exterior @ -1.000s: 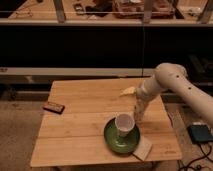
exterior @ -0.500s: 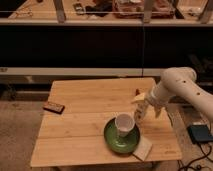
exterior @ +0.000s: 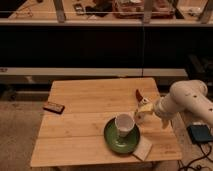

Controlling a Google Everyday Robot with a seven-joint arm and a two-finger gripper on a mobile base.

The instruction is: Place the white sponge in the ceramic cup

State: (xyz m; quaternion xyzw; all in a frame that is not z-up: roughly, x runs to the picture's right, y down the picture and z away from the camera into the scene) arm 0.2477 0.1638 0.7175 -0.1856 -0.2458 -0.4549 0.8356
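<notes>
The ceramic cup [exterior: 124,125] stands upright in the middle of a dark green plate [exterior: 111,140]. Its wide mouth faces up, and inside only its own pale wall shows. The plate carries nothing but the cup. It lies on the front right part of the wooden tabletop [exterior: 85,125], close to the front edge.

The white sponge [exterior: 143,148] lies flat on the tabletop by the front right corner, outside the cup. It is against the plate's front right rim; whether a corner slips under the rim I cannot tell.

The gripper [exterior: 143,111] hangs at the end of a thick white arm [exterior: 186,101] that reaches in across the tabletop's right edge. It is just right of the cup and a little behind it, well apart from the sponge. The pale jaws are spread and pinch nothing.

A small dark rectangular object [exterior: 53,107] lies at the left edge of the tabletop.

Behind the tabletop runs a dark cabinet front with a pale horizontal rail [exterior: 75,72], and above it a shelf [exterior: 100,21] crowded with small items too indistinct to name. The floor is speckled. On it, to the right, sits a dark bluish device [exterior: 200,133] with a cable.
</notes>
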